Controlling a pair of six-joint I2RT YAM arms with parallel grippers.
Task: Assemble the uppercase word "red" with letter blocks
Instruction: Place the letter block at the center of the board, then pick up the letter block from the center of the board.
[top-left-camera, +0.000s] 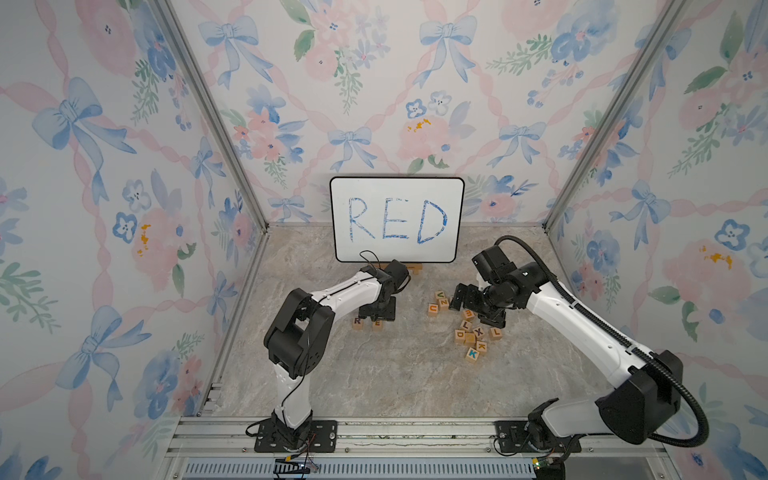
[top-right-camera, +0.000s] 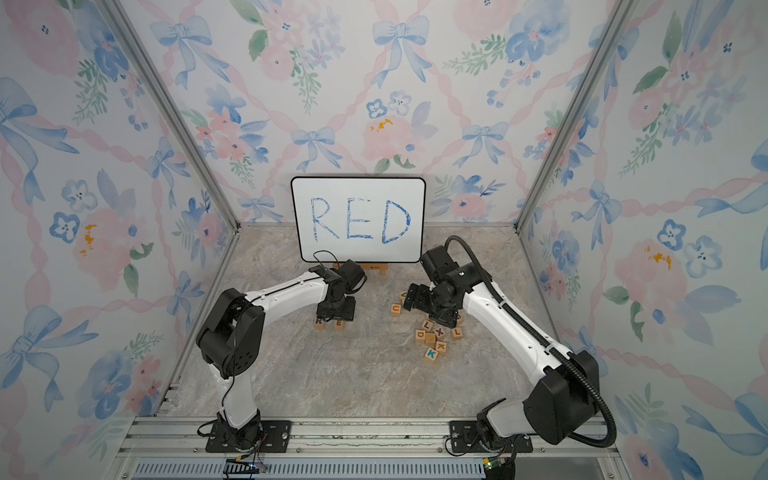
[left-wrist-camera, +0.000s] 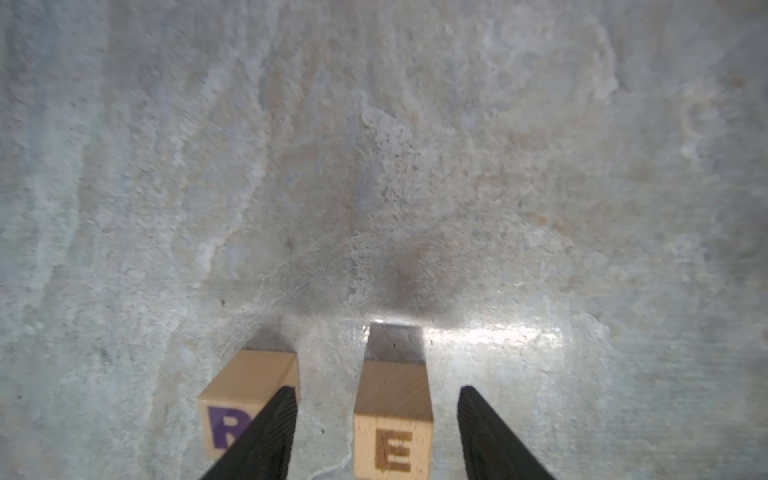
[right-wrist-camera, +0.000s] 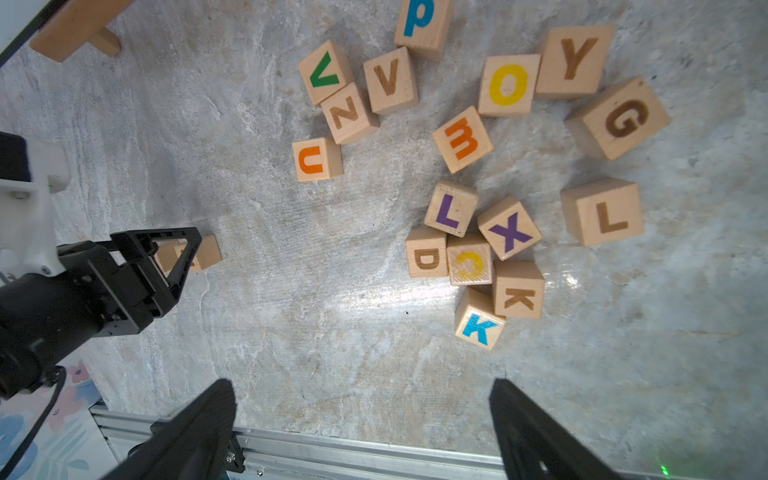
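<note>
Left jaws hide pt of R block (left-wrist-camera: 245, 378); E block (left-wrist-camera: 392, 399) cut off.

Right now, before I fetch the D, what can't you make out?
R block: left wrist view, a left finger covers half its letter.
E block: same view, the frame edge cuts it off.
Right wrist view: left fingers mostly hide both blocks.

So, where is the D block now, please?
In a top view the D block lies on the right side, by the right arm, beside the C block and the purple L.
</note>
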